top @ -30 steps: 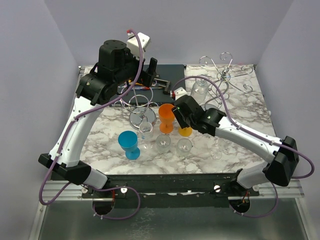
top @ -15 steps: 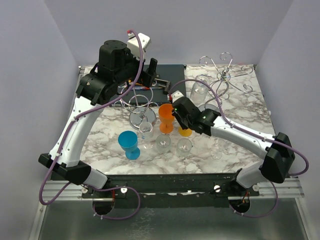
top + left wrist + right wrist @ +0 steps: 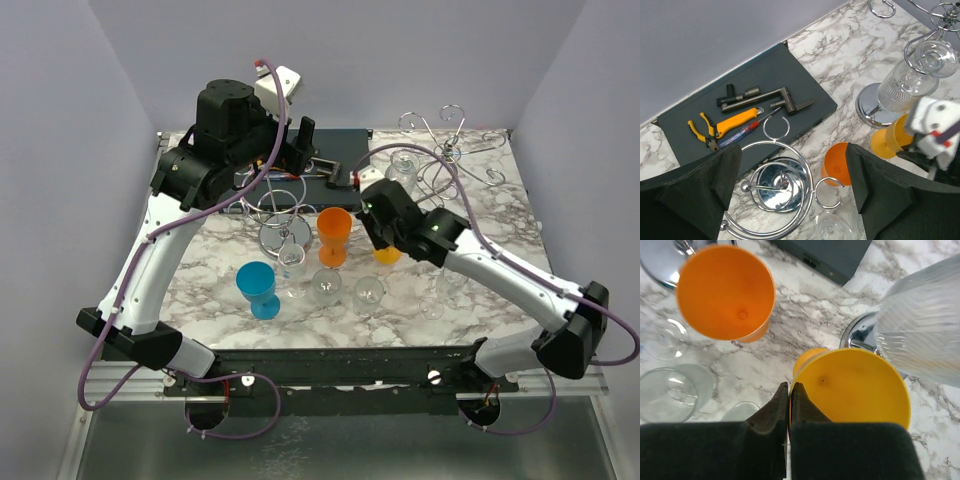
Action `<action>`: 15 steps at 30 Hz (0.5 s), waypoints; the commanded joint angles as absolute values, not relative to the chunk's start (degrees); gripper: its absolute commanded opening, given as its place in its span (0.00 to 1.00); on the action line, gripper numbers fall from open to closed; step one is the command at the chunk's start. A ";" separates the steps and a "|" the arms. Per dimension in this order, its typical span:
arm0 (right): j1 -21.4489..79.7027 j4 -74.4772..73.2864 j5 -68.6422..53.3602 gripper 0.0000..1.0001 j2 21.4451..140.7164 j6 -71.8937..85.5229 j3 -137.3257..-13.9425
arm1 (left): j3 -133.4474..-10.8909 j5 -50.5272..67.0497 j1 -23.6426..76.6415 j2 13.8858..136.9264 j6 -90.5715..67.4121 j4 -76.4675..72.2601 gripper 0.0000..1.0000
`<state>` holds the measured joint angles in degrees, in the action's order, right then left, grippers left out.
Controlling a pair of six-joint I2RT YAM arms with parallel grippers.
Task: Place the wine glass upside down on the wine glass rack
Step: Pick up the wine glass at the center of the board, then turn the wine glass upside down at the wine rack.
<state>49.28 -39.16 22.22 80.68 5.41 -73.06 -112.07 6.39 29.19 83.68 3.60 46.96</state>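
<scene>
My right gripper (image 3: 380,240) is shut on the rim of a yellow wine glass (image 3: 389,255), one finger inside the bowl and one outside. In the right wrist view the gripper (image 3: 790,388) pinches the yellow glass (image 3: 855,390) at its left rim, with the foot showing beyond it. The chrome wine glass rack (image 3: 443,152) stands at the back right with a clear ribbed glass (image 3: 400,176) hanging upside down on it. My left gripper (image 3: 301,148) is open and empty, high above a second chrome rack (image 3: 281,208), whose rings show between its fingers (image 3: 774,181).
An orange glass (image 3: 334,234) stands just left of the yellow one. A blue glass (image 3: 260,289) and several clear glasses (image 3: 326,287) stand along the front. A dark tool tray (image 3: 340,150) with pliers and a screwdriver lies at the back.
My right arm has risen slightly, shifting the yellow glass a little away from the orange one. The left arm has not moved.
</scene>
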 commanded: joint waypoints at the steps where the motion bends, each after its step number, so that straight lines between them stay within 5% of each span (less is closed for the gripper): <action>1: 49.08 -46.21 19.12 0.01 74.40 6.62 -80.12 | -113.73 9.22 28.83 82.51 1.61 48.71 0.92; 15: 49.09 -52.10 5.49 0.01 72.33 9.30 -105.94 | -109.97 20.65 28.83 80.51 -1.92 50.49 0.90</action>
<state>49.25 -51.29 9.54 72.20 8.19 -101.34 -111.50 13.58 29.19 83.11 1.34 48.49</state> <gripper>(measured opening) 0.018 0.905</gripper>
